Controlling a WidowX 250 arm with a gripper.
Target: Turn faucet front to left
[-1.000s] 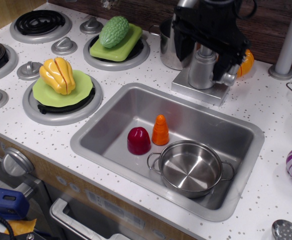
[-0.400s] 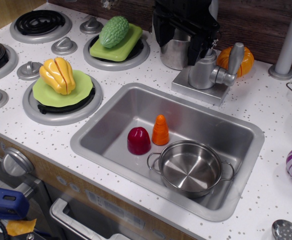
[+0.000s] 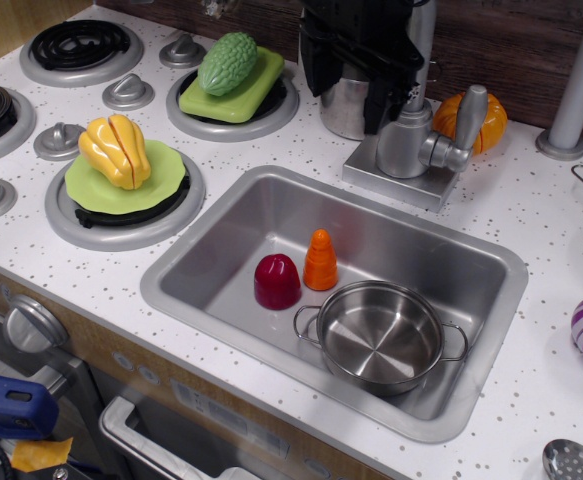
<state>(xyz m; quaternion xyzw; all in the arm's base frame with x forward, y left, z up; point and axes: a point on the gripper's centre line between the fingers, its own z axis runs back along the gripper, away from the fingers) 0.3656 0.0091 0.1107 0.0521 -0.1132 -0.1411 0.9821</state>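
The silver-grey faucet (image 3: 405, 140) stands on its square base plate (image 3: 392, 184) behind the sink (image 3: 271, 215). Its lever handle (image 3: 468, 117) sticks up on the right. Its spout tube (image 3: 423, 40) rises from the body and its end is hidden behind my gripper. My black gripper (image 3: 351, 108) hangs just left of and above the faucet body. Its fingers stand apart, with the right finger (image 3: 383, 112) against the faucet's left side and a steel cup (image 3: 346, 105) showing between them. It holds nothing.
In the sink lie a steel pot (image 3: 379, 336), a red piece (image 3: 277, 281) and an orange carrot (image 3: 320, 260). An orange pumpkin (image 3: 451, 115) sits behind the faucet, a grey pole (image 3: 581, 80) at the right. Toy vegetables sit on green plates (image 3: 121, 185) on the burners.
My gripper has moved left from over the faucet, uncovering the body and lever. The spout tube now shows to the right of it. In the last step it shifted only slightly.
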